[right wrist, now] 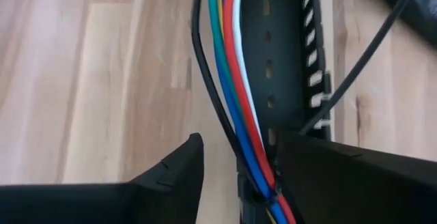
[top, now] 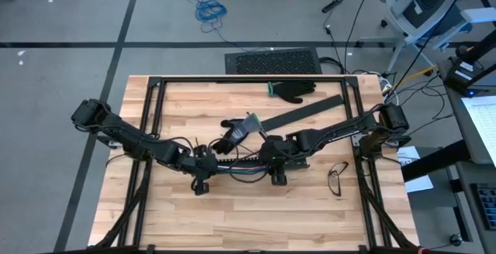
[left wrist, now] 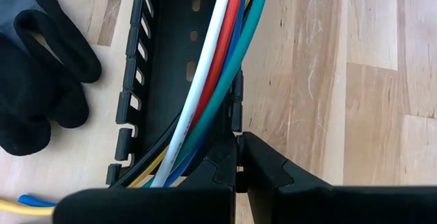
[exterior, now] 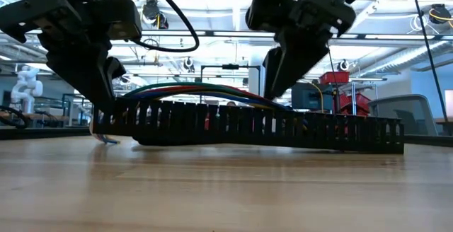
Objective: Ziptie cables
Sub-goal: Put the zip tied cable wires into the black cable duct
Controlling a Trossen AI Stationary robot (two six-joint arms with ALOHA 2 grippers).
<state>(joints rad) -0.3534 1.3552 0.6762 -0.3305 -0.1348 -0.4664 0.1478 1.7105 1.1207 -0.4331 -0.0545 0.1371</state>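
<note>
High view looks straight down, low view level; both wrist views closely share the cables.

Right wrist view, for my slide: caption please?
Right gripper open around coloured cables beside the black slotted channel.

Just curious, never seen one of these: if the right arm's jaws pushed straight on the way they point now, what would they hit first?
Most likely the cables running between its open jaws, over the black slotted channel; the wooden table lies just beneath, though depth is hard to judge.

table: pale wood, smooth | channel: matt black plastic | cables: glossy
</note>
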